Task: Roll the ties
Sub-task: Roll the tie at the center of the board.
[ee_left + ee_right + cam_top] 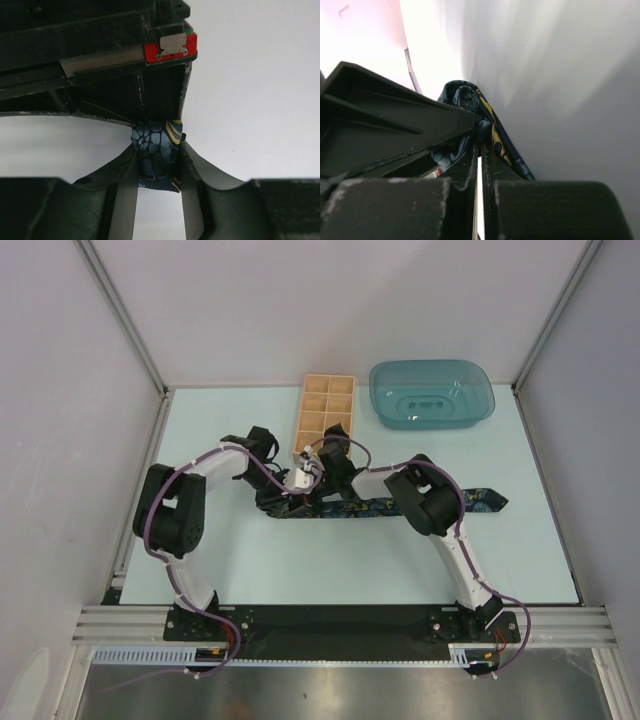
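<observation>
Wrist views: my left hand (158,159) pinches the tie, my right hand (479,149) is shut against it (152,145); only overhead shows its flat tail.

Table (350,565): tie (484,499), box (325,408), teal tray (432,393)

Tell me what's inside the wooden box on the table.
Every compartment of the wooden box that shows looks empty. Its near end is covered by an arm's wrist and cable, reaching down to the tie, so what is in those compartments cannot be seen.
</observation>
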`<move>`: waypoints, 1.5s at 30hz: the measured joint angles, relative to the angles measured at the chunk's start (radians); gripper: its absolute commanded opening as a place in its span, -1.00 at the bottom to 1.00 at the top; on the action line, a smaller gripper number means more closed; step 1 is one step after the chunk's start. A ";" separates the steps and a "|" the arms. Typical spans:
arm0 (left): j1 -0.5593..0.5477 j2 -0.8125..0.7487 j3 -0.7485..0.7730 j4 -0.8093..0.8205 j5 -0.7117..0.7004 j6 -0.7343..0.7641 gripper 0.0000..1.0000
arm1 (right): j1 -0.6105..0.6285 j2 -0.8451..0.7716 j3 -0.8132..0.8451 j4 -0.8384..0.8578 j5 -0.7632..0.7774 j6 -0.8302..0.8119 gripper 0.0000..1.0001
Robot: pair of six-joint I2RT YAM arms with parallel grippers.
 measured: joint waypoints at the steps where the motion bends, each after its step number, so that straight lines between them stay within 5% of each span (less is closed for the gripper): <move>1: -0.002 0.002 0.000 0.000 -0.010 -0.003 -0.24 | 0.000 -0.001 -0.001 0.000 -0.001 -0.002 -0.83; 5: -0.009 0.007 -0.008 0.006 -0.043 -0.017 -0.26 | -0.006 -0.027 -0.027 -0.011 0.001 -0.019 -0.54; 19: -0.011 0.014 -0.023 0.015 -0.063 -0.018 -0.23 | -0.042 -0.140 -0.121 0.013 -0.024 -0.005 0.00; 30: -0.009 0.014 -0.023 0.014 -0.059 -0.018 -0.17 | -0.013 -0.095 -0.061 0.030 -0.006 0.013 -0.41; 36: 0.000 0.014 -0.023 0.010 -0.047 -0.019 0.06 | -0.007 -0.064 -0.053 0.028 0.003 0.000 -1.00; 40: 0.020 0.013 -0.023 0.008 -0.030 -0.025 0.36 | -0.014 -0.064 -0.053 0.007 0.010 -0.023 -1.00; 45: 0.100 0.010 -0.023 0.019 -0.026 -0.026 0.47 | -0.024 -0.064 -0.053 -0.029 0.013 -0.060 -1.00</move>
